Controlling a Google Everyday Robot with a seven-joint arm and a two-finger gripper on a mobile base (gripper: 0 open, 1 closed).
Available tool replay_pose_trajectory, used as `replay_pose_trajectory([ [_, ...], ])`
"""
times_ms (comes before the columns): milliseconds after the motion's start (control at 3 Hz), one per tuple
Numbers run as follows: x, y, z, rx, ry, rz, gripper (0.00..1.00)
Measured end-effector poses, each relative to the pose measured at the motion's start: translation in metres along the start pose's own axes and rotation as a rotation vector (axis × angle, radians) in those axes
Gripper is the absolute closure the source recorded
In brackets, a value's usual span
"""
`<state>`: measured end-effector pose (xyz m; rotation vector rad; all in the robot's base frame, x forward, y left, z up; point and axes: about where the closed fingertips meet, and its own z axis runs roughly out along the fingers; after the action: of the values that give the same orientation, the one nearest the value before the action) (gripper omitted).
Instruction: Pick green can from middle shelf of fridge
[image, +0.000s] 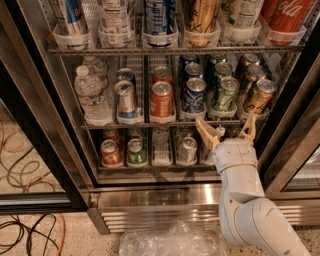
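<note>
Dark green drink can with pale markings and silver top (226, 95): upright at the front of its lane on the middle wire-rack shelf (135, 124) of the black-framed glass-door fridge (30, 130), second lane in from the camera-right end. A second green can stands right behind it in the same lane.

Neighbours are tight. Blue can (194, 95) just beside it on one side, bronze-brown can (259, 96) just beside it on the other, each in its own clear tray lane. Further along the shelf are a red-orange can (161, 100), a silver can (125, 99) and a clear water bottle (91, 95).

White arm's two-finger gripper (227, 131) sits below and in front of the green can, tan fingers (205, 132) spread wide apart, holding nothing. Tips reach about the shelf's front rail. Roughly lined up with the green can's lane.

Judged step: approach, grasp not yet made.

Risks from here:
- The spread looks wider than the lane, so going straight in could put one finger on the blue can or the bronze one and knock it over or shove it back.
- Rising too close in could catch the shelf's front rail or the tray lip.
- Pushing in too far could drive the front can into the one behind.
- Can wall is smooth, so a low or off-centre pinch may slip or tilt it on pull-out.
</note>
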<state>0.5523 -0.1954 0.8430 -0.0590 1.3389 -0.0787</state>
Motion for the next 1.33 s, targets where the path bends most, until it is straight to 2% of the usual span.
replay_pose_trajectory([
  [333, 0.0, 0.0, 0.0, 0.0, 0.0, 0.0, 0.41],
  [667, 0.0, 0.0, 0.0, 0.0, 0.0, 0.0, 0.37],
  [1000, 0.0, 0.0, 0.0003, 0.0, 0.0, -0.001, 0.22],
  [1333, 0.0001, -0.0016, 0.0056, 0.009, -0.004, -0.007, 0.24],
])
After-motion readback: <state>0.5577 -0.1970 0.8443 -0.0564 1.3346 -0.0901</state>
